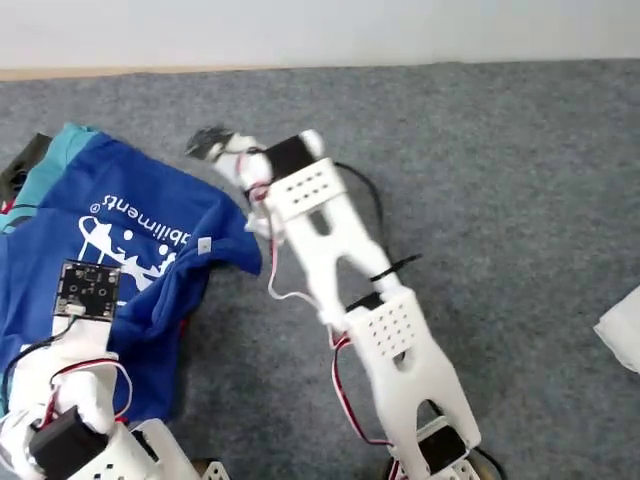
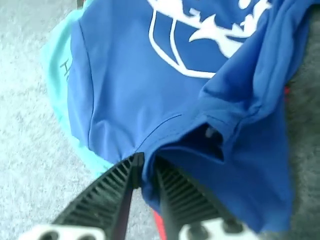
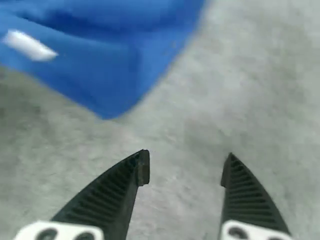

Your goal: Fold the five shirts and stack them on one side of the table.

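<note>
Left gripper (image 2: 145, 164) is pinching the edge of the blue shirt (image 2: 165, 90). Right gripper (image 3: 185, 167) is spread wide over the grey table (image 3: 240, 75), just beside that shirt.

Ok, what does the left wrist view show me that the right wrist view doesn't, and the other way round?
Left wrist view, not the right: the left gripper shut on a fold of the blue shirt, the shirt's white print, and a teal shirt lying under it. Right wrist view, not the left: the right gripper open above bare grey table cover, and a small white label on the blue fabric. Both: the blue shirt and the grey table cover.
</note>
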You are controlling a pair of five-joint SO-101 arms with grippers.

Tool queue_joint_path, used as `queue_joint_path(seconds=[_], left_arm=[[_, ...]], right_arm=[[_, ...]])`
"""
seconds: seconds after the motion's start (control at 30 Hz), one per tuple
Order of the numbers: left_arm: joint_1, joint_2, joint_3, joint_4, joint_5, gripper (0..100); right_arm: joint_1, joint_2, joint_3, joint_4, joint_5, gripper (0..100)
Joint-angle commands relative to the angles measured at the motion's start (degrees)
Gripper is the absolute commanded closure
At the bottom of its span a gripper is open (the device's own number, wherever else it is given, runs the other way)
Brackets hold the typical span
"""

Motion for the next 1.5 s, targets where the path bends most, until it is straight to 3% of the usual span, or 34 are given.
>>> queue_joint_path(seconds=[0.0, 0.3, 1.07, 1.2, 1.47], left_arm=[[-1.0, 0.1, -0.1, -1.2, 0.4, 100], [-1.0, 0.1, -0.1, -1.2, 0.4, 100], [-1.0, 0.1, 0.0, -1.0, 0.4, 100], [-1.0, 0.1, 0.0, -1.0, 0.4, 100], [-1.0, 0.1, 0.0, -1.0, 0.4, 100]], right_arm=[[-4.4, -5.4, 4.4, 2.5, 3.7, 74.5], [-10.9, -8.0, 14.0, 1.8, 3.6, 74.4], [-7.4, 2.9, 13.7, -19.8, 3.6, 74.5], [-5.1, 3.6, 12.7, -23.4, 0.0, 74.7], [-3.8, 6.6, 6.1, -24.7, 2.5, 99.1]])
